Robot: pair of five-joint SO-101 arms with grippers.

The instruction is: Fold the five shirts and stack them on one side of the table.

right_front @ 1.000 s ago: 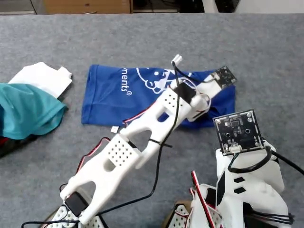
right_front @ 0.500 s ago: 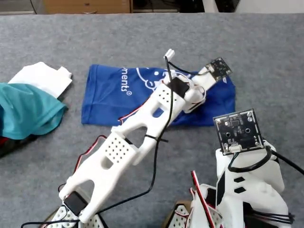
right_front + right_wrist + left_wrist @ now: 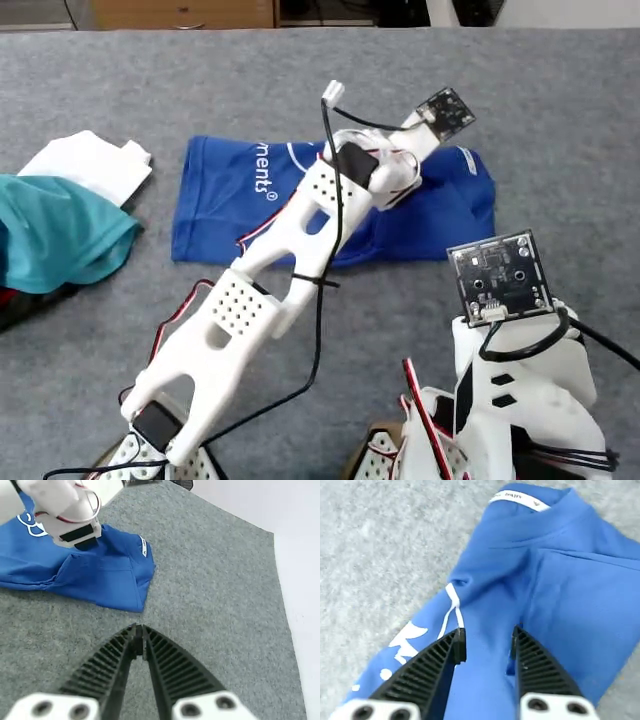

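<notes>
Since a second ago, my left arm (image 3: 260,300) has swung across the blue shirt (image 3: 230,200), from its near edge toward its far edge. My left gripper (image 3: 487,642) hangs over the shirt's middle, jaws spread apart with blue cloth showing between them and the collar farther on. My right gripper (image 3: 139,632) sits off the shirt's collar end, over the grey table (image 3: 560,130), jaws pressed together on nothing. The blue shirt lies flat on the table, folded into a long band. Well beyond its hem end lie a white shirt (image 3: 90,165) and a teal shirt (image 3: 55,235), the teal one overlapping the white.
</notes>
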